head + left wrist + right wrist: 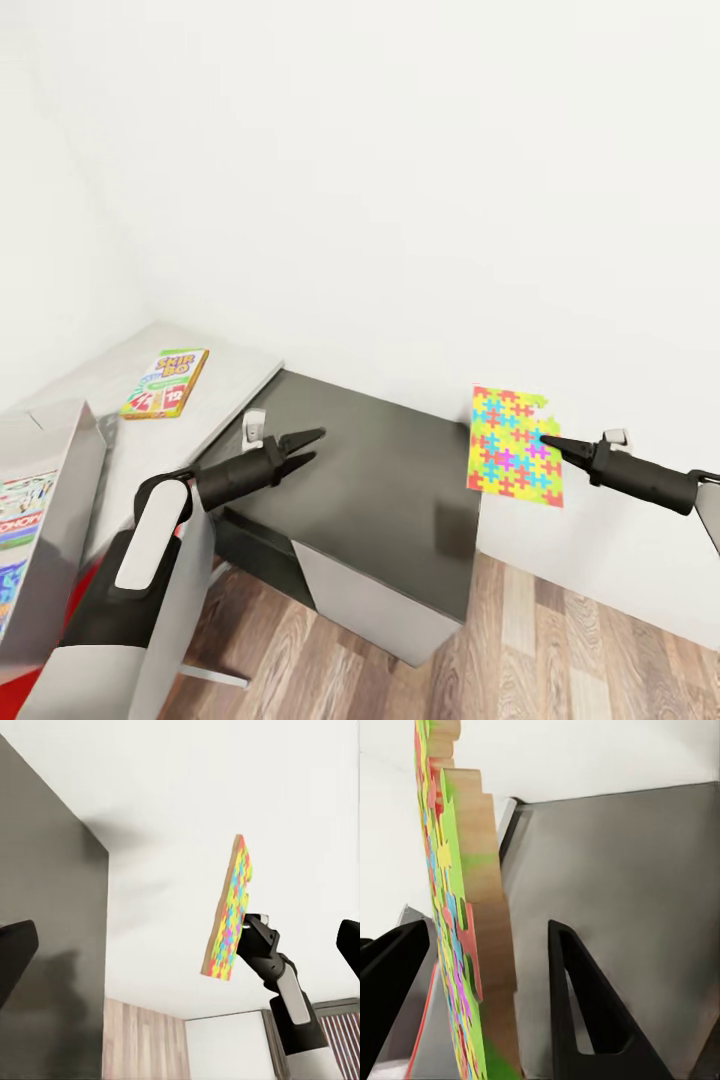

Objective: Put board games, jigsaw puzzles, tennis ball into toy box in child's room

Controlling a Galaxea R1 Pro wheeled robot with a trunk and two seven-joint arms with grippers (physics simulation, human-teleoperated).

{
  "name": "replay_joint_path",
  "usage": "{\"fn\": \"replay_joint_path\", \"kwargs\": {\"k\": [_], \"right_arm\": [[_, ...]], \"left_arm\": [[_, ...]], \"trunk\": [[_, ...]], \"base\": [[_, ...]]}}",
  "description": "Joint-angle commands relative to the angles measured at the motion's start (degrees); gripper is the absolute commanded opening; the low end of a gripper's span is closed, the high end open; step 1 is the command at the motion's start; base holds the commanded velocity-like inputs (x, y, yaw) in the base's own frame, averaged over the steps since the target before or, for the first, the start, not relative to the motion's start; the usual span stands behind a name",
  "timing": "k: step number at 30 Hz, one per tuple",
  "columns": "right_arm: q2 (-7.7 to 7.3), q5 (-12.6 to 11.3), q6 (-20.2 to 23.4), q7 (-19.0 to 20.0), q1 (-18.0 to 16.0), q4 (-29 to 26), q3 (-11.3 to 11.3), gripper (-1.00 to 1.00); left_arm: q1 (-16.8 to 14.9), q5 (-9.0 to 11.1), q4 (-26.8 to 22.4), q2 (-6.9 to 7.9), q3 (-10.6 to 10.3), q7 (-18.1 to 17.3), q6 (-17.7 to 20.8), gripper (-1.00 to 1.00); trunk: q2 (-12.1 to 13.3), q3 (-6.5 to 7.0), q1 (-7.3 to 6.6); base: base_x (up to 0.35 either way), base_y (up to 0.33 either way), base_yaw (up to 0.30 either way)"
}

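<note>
A jigsaw puzzle [515, 446], a flat square of bright interlocking pieces, hangs upright in the air just past the right end of the table's dark top [385, 470]. My right gripper [549, 441] is shut on its edge. In the right wrist view the jigsaw puzzle [457, 945] stands on edge between the two fingers. A "SKIP BO" board game [166, 383] lies flat on the table's pale grey top [235, 365]. Over the near left part of the dark top, my left gripper [308, 446] is open and holds nothing. The toy box [70, 455], a greyish bin with printed boxes showing through, is at the left edge.
A white wall runs close behind the table. Wood-plank floor [560, 640] lies below the table's white side panel [375, 610]. In the left wrist view the right arm [289, 1001] and the held puzzle [229, 915] appear against the wall.
</note>
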Motion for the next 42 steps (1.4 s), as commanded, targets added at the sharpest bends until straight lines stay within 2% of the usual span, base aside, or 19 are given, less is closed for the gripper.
{"fn": "replay_joint_path", "kwargs": {"k": [1, 8, 17, 30, 34, 35, 37, 38, 41, 42], "right_arm": [[0.0, 0.1, 0.2, 0.2, -0.1, 0.0, 0.0, -1.0], [0.35, 0.1, 0.3, -0.1, -0.2, 0.0, 0.1, -1.0], [1.74, 0.1, 0.7, 0.1, -0.2, -0.2, 0.1, -1.0], [2.47, 0.2, 1.9, -0.3, -0.3, -3.0, 0.2, -1.0], [3.86, 0.4, 3.4, -0.5, -1.0, -3.3, 0.2, -1.0], [3.86, 0.4, 3.4, -0.5, -1.0, -3.3, 0.2, -1.0], [4.75, 0.5, 3.5, -0.6, -1.4, -3.4, 0.1, -1.0], [5.1, 0.6, 3.5, -0.8, -1.7, -3.4, 0.1, -1.0], [5.66, 0.6, 3.5, -1.6, -2.5, -3.3, 0.0, -1.0], [5.66, 0.6, 3.5, -1.6, -2.5, -3.3, 0.0, -1.0]], "left_arm": [[0.0, -0.4, 0.0, -0.01, 0.1, -0.5, 0.2, 1.0], [0.0, -0.4, -0.1, -0.04, 0.1, -0.6, 0.3, 1.0], [0.0, -0.4, -0.7, -0.05, 0.1, -0.6, 0.3, 1.0], [1.1, 0.0, -5.2, 0.34, 1.0, -0.8, 0.4, 1.0], [2.3, 2.3, -6.9, 0.84, 3.2, -1.1, 0.5, 1.0], [2.3, 2.3, -6.9, 0.84, 3.2, -1.1, 0.5, 1.0], [2.9, 4.1, -7.4, 1.15, 4.5, -1.1, 0.6, 1.0], [2.9, 4.1, -7.4, 1.15, 4.5, -1.1, 0.6, 1.0], [3.8, 6.9, -8.1, 2.35, 6.0, -1.2, 0.7, 1.0], [3.8, 6.9, -8.1, 2.35, 6.0, -1.2, 0.7, 1.0]], "trunk": [[0.0, -0.05, -0.03], [0.0, -0.05, -0.03], [0.0, -0.05, -0.03], [0.0, -0.05, -0.03], [0.0, -0.05, -0.03], [0.0, -0.05, -0.03], [0.0, -0.05, -0.03], [0.0, -0.05, -0.03], [0.0, -0.05, -0.03], [0.0, -0.05, -0.03]], "base": [[-0.306, 0.0, 0.0], [-0.318, 0.0, 0.0], [-0.309, 0.0, 0.0], [-0.086, 0.0, 0.097], [-0.017, 0.0, 0.242], [-0.011, 0.0, 0.256], [-0.008, 0.0, 0.265], [-0.006, 0.0, 0.273], [-0.005, 0.0, 0.276], [-0.004, 0.0, 0.279]]}}
